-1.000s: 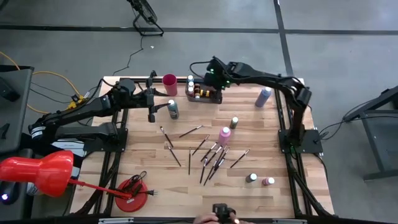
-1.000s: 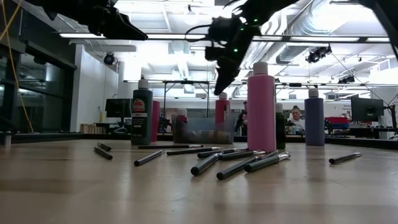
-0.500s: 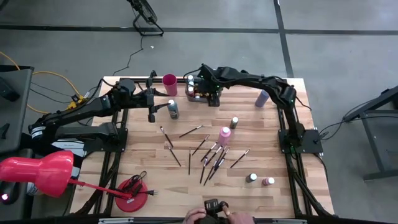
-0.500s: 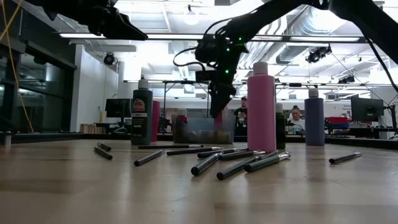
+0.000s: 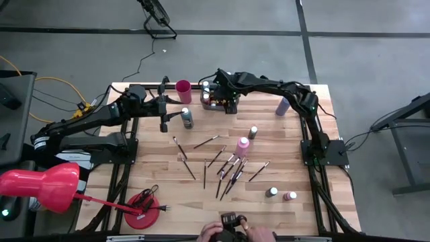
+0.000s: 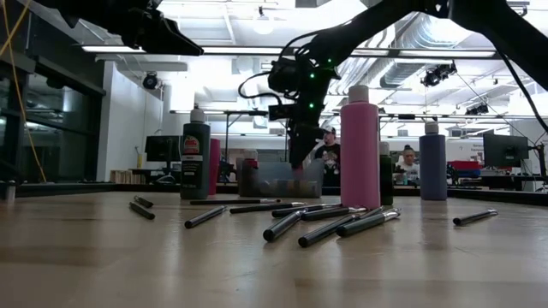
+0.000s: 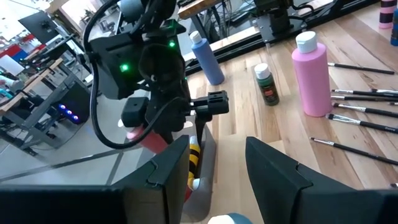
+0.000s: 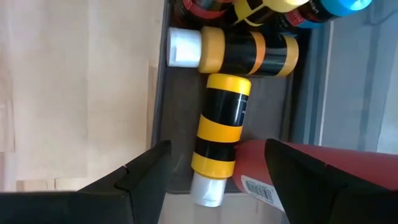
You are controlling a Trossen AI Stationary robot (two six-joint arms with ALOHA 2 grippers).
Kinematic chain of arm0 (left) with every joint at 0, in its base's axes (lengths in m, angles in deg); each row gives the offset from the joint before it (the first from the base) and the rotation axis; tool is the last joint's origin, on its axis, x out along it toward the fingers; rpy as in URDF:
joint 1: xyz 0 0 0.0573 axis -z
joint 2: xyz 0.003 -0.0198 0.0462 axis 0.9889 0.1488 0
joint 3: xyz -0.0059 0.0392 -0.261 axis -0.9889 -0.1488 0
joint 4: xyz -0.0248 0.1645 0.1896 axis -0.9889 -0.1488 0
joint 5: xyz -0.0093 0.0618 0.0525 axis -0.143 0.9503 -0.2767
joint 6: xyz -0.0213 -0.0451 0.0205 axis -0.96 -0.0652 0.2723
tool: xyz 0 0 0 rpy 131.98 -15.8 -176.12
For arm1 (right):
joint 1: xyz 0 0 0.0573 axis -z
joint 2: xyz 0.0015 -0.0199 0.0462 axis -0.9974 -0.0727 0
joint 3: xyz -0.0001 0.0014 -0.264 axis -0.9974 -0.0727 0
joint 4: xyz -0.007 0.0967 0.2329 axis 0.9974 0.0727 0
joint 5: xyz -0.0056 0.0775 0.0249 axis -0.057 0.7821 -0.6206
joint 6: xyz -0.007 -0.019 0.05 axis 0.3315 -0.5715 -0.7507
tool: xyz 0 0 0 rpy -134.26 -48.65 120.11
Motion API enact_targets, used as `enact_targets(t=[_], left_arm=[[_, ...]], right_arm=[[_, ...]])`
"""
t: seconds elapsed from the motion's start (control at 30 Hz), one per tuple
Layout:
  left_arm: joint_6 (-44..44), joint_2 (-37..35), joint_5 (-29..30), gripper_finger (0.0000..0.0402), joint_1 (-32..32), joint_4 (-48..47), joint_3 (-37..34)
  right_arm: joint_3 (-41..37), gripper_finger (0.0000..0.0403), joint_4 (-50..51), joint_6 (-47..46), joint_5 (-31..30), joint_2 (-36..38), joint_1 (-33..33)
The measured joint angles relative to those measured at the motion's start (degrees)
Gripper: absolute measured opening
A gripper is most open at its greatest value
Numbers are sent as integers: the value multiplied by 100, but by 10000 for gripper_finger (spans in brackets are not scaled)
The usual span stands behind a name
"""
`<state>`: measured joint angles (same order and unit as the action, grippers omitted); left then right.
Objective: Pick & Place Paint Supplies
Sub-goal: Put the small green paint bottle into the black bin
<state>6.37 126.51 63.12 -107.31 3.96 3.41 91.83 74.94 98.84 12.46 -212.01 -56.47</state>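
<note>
Several dark-handled brushes [image 5: 225, 165] lie scattered mid-table around a standing pink bottle [image 5: 242, 144]. Other bottles stand apart: a dark one [image 5: 187, 118], a lavender one [image 5: 283, 105], a small dark one [image 5: 253, 132] and two near the table's near edge [image 5: 281, 193]. My right gripper [image 8: 217, 149] is open, low over the grey tray [image 5: 218, 102], which holds yellow-and-black bottles [image 8: 222, 134] and a red bottle [image 8: 348, 168] lying on their sides. My left gripper [image 7: 217, 168] is open, raised beside the dark bottle. My right gripper stands open over the tray from above. The red bottle's end [image 8: 249, 158] lies right by one finger [image 8: 298, 171]; whether that finger touches it I cannot tell.
A pink cup [image 5: 183, 89] stands at the far edge, left of the tray. A red round object [image 5: 144, 202] sits at the near left corner. A person's hands [image 5: 232, 232] hold a device at the near edge. People show in the room behind [image 6: 402, 162].
My right gripper has come down almost straight over the tray. A person's hands have come further into view at the near edge.
</note>
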Motion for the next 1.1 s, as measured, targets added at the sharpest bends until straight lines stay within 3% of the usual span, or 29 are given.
enact_targets(t=[0.27, 0.47, 0.93, 1.1], left_arm=[[2, 0, 1, 152, 1, 0, 0], [1, 0, -1, 152, 0, 1, 0], [0, 0, -1, 152, 2, -6, 0], [1, 0, -1, 152, 0, 1, 0]], right_arm=[[-11, 252, -64, -92, 13, 99, -113], [-11, 252, -39, -788, -9, 233, -208], [-10, 252, 825, -3838, 78, 1100, -455], [-9, 252, 1515, -4830, 660, 1381, -463]])
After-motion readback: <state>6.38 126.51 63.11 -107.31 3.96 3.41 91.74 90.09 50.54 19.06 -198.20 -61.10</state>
